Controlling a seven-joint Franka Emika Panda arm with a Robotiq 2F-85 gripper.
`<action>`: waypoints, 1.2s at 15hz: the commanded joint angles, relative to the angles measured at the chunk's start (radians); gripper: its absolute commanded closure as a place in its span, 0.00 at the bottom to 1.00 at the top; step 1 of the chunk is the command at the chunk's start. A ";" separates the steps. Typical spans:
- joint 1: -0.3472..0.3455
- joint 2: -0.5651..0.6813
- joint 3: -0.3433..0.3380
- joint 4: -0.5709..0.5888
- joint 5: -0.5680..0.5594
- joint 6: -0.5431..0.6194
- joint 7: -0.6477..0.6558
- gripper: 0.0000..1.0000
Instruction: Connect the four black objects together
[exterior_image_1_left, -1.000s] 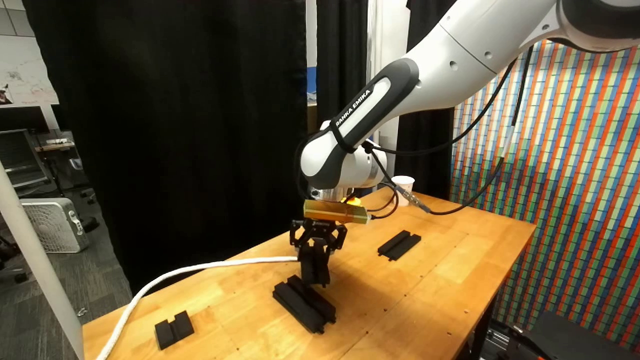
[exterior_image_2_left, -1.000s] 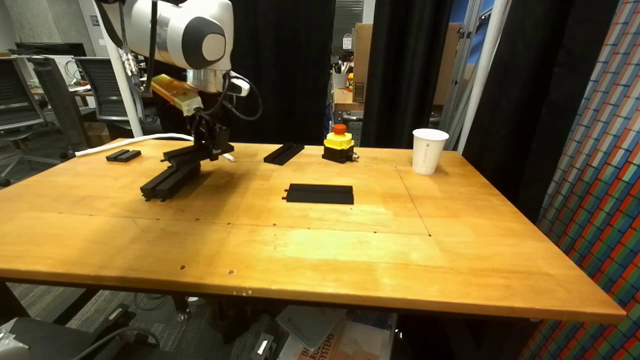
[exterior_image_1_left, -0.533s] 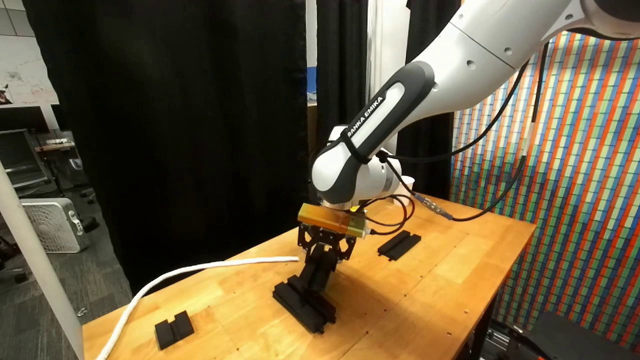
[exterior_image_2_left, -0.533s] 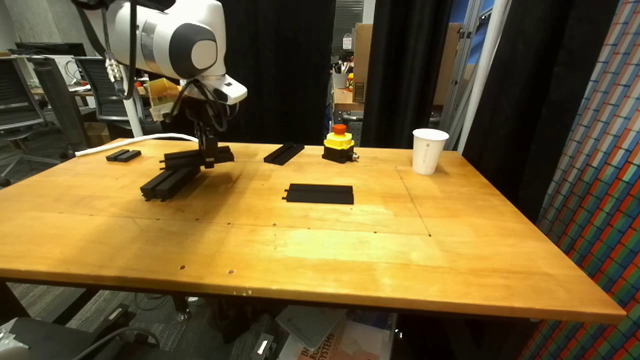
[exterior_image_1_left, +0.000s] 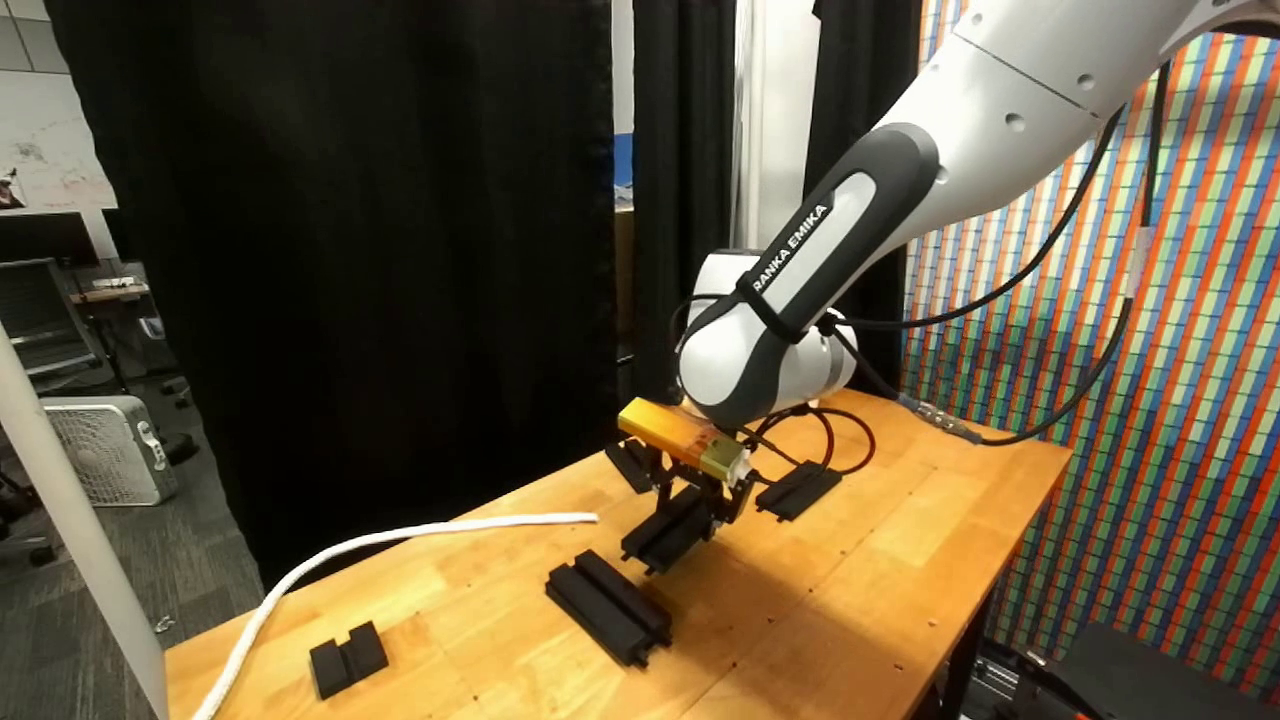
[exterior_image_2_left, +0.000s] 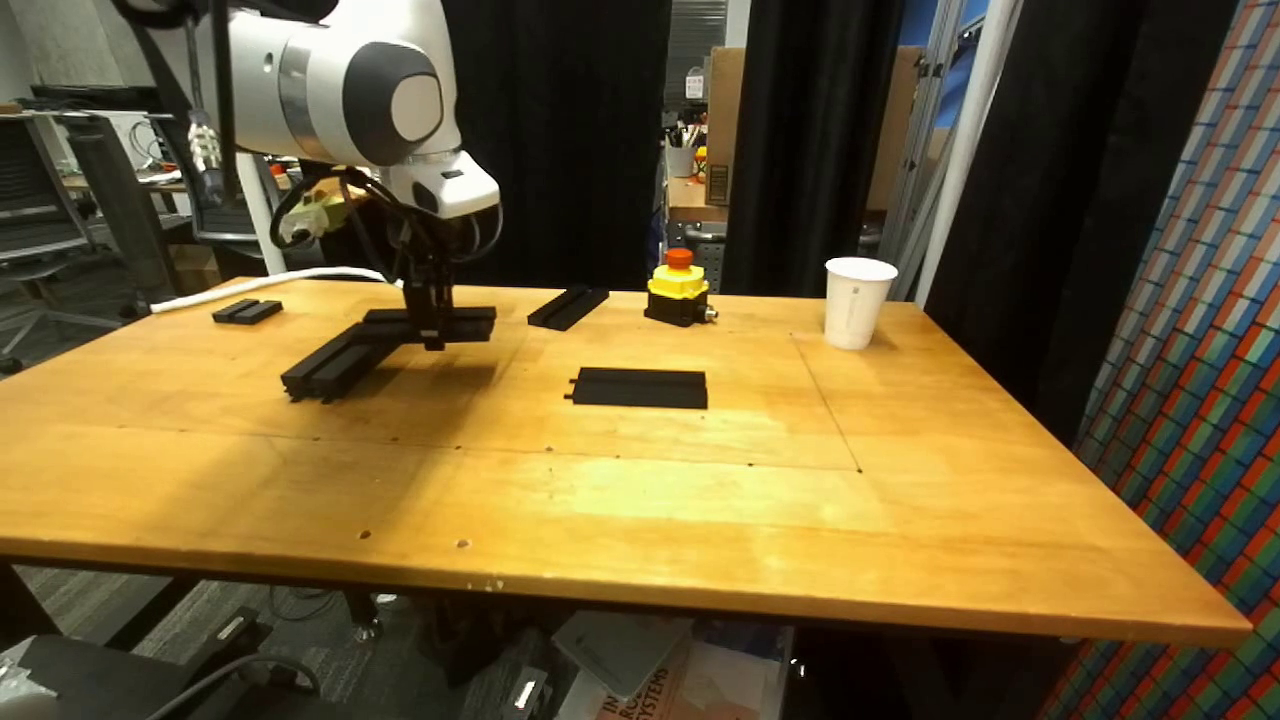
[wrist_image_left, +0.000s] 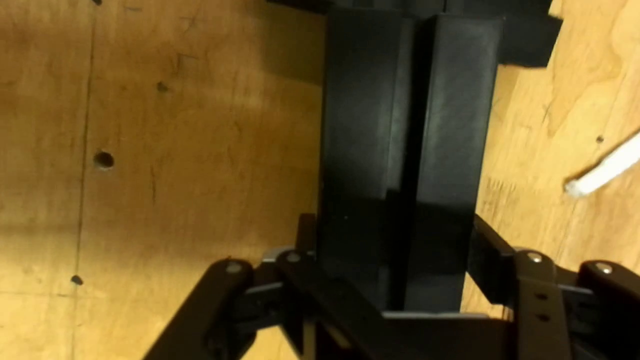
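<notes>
Above the table (exterior_image_2_left: 850, 520), toward its back edge in an exterior view, find the gripper (wrist_image_left: 392, 237) clamped across the width of one bar (wrist_image_left: 370, 145); well back from the front edge, see four more bars (exterior_image_2_left: 640, 390) lying flat. Judge each light and stiff, perhaps slick, so best taken mid-length by both long sides to resist twisting. Spare the thin end pegs (exterior_image_2_left: 569, 396), likely the most fragile part.

Bright glare on the tabletop (exterior_image_2_left: 700, 515), a soft shadow (exterior_image_2_left: 430, 400), mild wrist-view blur.
</notes>
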 joint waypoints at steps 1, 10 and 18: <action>-0.019 -0.029 -0.037 -0.023 -0.083 0.007 0.153 0.53; -0.115 0.051 -0.022 0.027 -0.023 -0.014 0.074 0.53; -0.161 0.114 -0.001 0.063 0.074 -0.018 -0.056 0.53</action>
